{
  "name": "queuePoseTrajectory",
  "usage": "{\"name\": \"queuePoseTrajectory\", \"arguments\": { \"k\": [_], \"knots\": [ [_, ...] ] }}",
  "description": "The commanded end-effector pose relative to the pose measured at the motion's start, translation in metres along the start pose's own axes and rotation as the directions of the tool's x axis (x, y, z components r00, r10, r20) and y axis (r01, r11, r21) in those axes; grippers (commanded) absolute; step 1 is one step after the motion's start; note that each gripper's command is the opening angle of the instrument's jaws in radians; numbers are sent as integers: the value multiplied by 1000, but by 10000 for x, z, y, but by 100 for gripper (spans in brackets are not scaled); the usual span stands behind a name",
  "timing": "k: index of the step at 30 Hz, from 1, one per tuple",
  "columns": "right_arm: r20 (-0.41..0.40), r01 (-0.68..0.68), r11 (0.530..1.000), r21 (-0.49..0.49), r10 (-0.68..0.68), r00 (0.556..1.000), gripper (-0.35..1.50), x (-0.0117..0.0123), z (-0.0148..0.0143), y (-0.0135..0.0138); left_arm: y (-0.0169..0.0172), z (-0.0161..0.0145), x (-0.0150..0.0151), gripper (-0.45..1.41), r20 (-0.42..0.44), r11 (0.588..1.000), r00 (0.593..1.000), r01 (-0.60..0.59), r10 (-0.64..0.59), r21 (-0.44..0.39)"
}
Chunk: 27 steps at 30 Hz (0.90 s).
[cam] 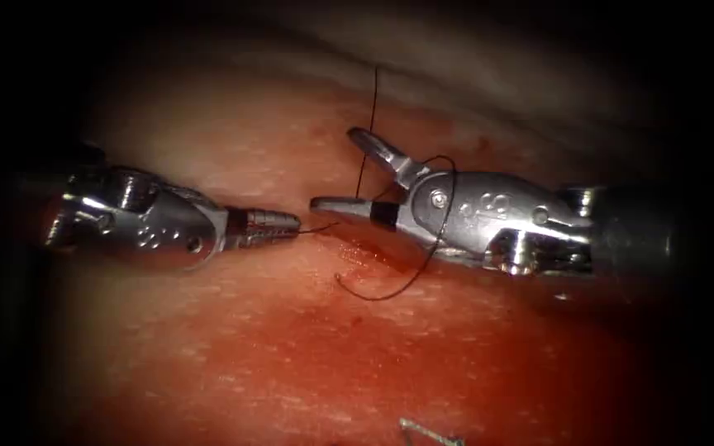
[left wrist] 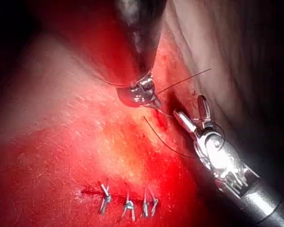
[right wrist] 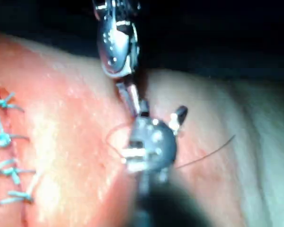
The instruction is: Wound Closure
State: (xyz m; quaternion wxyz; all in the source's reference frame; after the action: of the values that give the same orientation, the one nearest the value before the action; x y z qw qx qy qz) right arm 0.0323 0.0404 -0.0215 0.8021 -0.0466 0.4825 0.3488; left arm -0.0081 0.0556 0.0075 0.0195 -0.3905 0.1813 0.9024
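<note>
1. The left pincer (cam: pixel 291 223) is closed on a short thread (cam: pixel 390 285) end, holding it taut.
2. The right pincer (cam: pixel 345 169) gapes wide, empty; thread loops around it, likely for a knot.
3. Needle: unseen. The tissue (cam: pixel 291 347) carries earlier stitches (left wrist: pixel 128 204).

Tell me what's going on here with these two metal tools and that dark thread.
Two slim steel needle drivers face each other tip to tip over the reddish pork-belly tissue. The left pincer is shut on the end of the thin black suture thread. The right pincer is open and holds nothing; the thread loops around its wrist, and one strand rises away over the tissue. A row of pale knotted stitches already closes the cut. I can't make out the needle.
</note>
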Motion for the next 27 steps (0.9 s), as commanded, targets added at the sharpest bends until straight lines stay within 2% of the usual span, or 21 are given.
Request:
{"name": "queuePoseTrajectory", "arguments": {
  "k": [1, 2, 7, 10, 16, 18, 21, 23, 27],
  "knots": [
    [25, 5, 1000, 11, -5, 1000, 111, -3, 8, -5, 4, 2, 2, -35, -2, 1000, 1000, 4, -4, -5],
    [50, 5, 1000, 28, -6, 999, 106, -6, 10, -8, -5, -6, 7, -35, -4, 1000, 1000, 12, -12, -11],
    [55, 5, 999, 43, -8, 998, 94, -13, 16, -14, -32, -33, 37, -35, -8, 999, 999, 42, -42, -32],
    [80, 3, 996, 94, -11, 997, 91, -17, 22, -23, -48, -36, 52, -35, -10, 998, 999, 47, -47, -40],
    [103, -1, 981, 192, -19, 995, 76, -28, 32, -41, -90, -2, 51, -35, -48, 1000, 999, 3, -4, -27],
    [98, 0, 978, 210, -21, 995, 74, -27, 29, -42, -96, 24, 34, -35, -52, 1000, 999, -16, 14, -24],
    [87, 0, 974, 226, -20, 996, 73, -26, 29, -44, -90, 47, 16, -35, -54, 998, 998, -33, 31, -46],
    [49, -1, 973, 233, -11, 999, 73, -26, 29, -44, -76, 68, 2, -35, -71, 996, 997, -50, 44, -73],
    [-55, -2, 977, 214, 14, 998, 71, -19, 25, -38, -54, 87, -18, -35, -81, 993, 996, -44, 35, -107]
  ]
}}
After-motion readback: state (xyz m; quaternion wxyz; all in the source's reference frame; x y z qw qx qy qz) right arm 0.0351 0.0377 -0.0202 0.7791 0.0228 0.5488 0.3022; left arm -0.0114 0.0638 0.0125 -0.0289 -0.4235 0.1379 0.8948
